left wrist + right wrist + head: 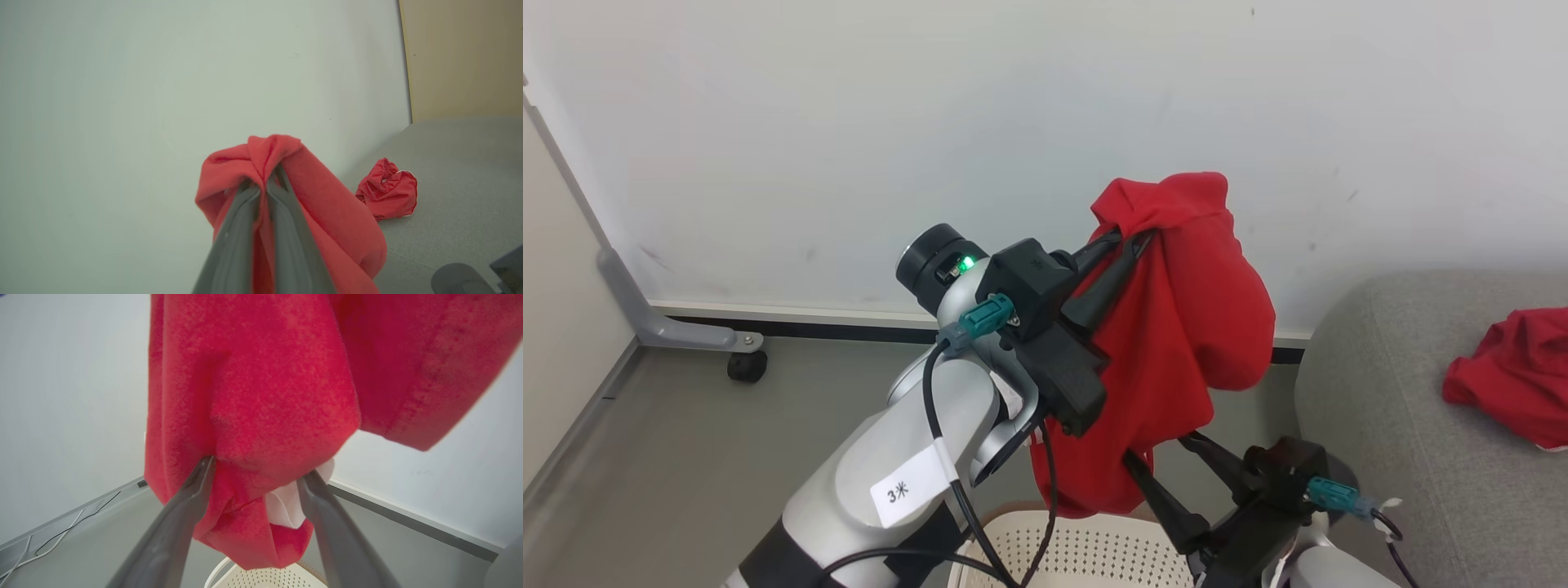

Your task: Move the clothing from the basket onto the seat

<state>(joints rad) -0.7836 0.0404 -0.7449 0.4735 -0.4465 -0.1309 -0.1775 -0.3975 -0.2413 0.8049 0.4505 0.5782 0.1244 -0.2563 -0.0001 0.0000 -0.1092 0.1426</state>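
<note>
Left hand clamps the clothing; right wrist view shows right hand spread apart.

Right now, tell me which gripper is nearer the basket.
Right. The right gripper hangs just above the basket; the left gripper sits higher, shut on the red garment.

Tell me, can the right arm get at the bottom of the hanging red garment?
Probably yes: the open right claw straddles the lower end of the red garment, which the left claw holds up; nothing lies between.
</note>
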